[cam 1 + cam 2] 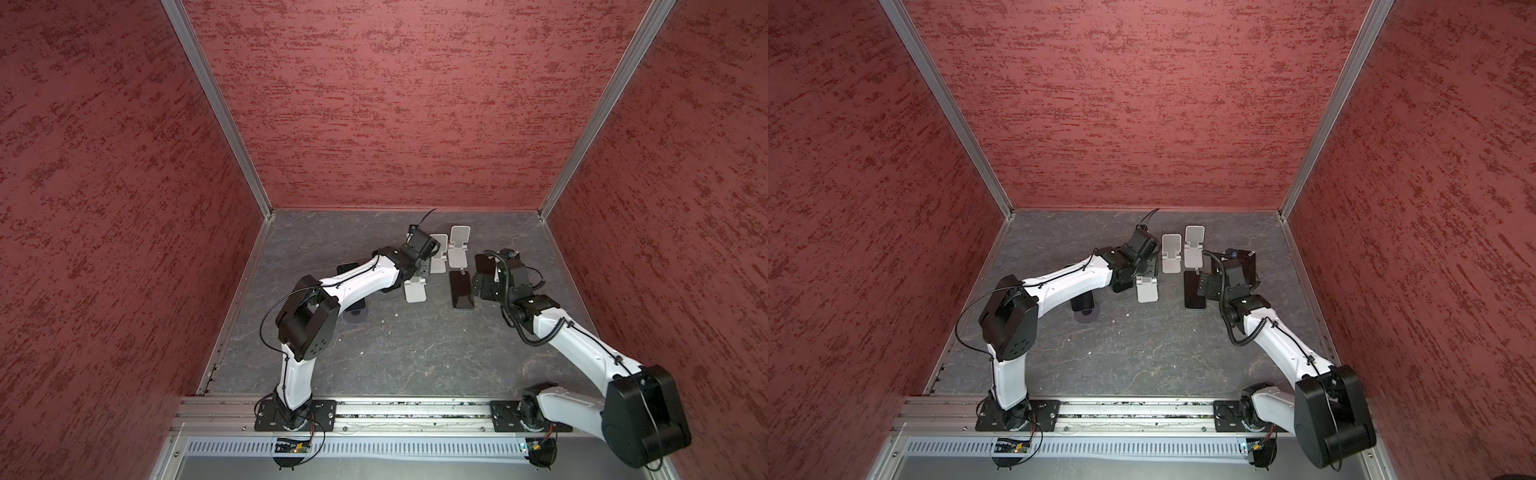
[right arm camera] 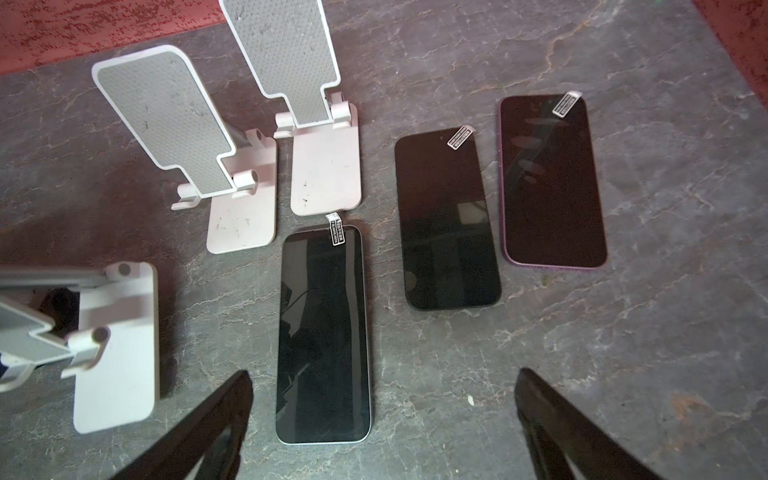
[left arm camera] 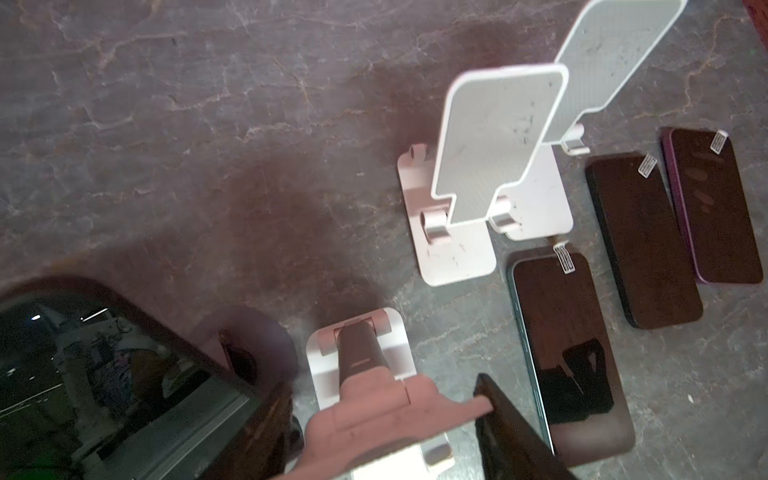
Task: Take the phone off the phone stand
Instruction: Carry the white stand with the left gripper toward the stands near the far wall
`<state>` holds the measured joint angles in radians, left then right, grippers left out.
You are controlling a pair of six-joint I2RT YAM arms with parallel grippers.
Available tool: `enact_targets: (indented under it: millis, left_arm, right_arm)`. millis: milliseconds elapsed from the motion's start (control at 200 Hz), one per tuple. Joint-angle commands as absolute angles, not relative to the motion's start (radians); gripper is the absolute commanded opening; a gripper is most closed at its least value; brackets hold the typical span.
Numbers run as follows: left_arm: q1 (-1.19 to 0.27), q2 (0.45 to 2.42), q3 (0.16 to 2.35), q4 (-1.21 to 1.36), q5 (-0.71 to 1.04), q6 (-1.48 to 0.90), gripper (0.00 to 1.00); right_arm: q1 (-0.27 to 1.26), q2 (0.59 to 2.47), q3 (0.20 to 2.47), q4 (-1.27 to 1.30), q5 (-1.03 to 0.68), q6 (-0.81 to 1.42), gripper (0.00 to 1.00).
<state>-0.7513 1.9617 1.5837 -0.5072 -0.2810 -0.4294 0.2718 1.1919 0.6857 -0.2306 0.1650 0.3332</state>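
In both top views I see the left gripper (image 1: 420,270) down over the near stand (image 1: 415,293). It is one of three white stands grouped toward the far edge of the surface (image 1: 395,353), a little right of its middle. The middle stand (image 1: 438,262) and far stand (image 1: 457,257) sit just behind it, both empty. The propped phone (image 1: 1082,300), the only one on a holder, leans on a dark round-based stand (image 1: 1087,318) under my left forearm, left of the surface's middle. The teal-edged phone (image 1: 461,291) lies flat beside the near stand. The right gripper (image 1: 480,293) hangs just beside that phone, on the side of the right edge.

From the left wrist, the left gripper is clenched on the near stand's (image 3: 399,345) back plate. One finger (image 3: 498,424) presses the plate's edge, and I cannot make out the opposite one. The propped phone (image 3: 104,374) shows blurred and close, apart from the gripper. The teal-edged phone (image 3: 569,332), black phone (image 3: 644,241) and purple phone (image 3: 715,208) lie flat on the surface, each apart from the next.

From the right wrist, the right gripper's fingers (image 2: 216,415) stand wide, released and holding nothing. They hang over the near end of the teal-edged phone (image 2: 324,332) and the bare surface beside it. The black phone (image 2: 446,220) and purple phone (image 2: 552,183) lie farther off, nearer the far edge.
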Motion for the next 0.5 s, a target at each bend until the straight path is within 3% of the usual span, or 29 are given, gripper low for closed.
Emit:
enact_targets:
  millis: [0, 491]
  left_arm:
    - [-0.725, 1.998, 1.641, -0.454, -0.231, -0.37, 0.58]
    - [-0.684, 2.161, 1.842, -0.535, -0.203, -0.37, 0.59]
  right_arm:
    - [0.265, 1.178, 0.677, -0.212, 0.172, 0.341, 0.99]
    - [0.265, 1.192, 0.68, -0.212, 0.166, 0.341, 0.99]
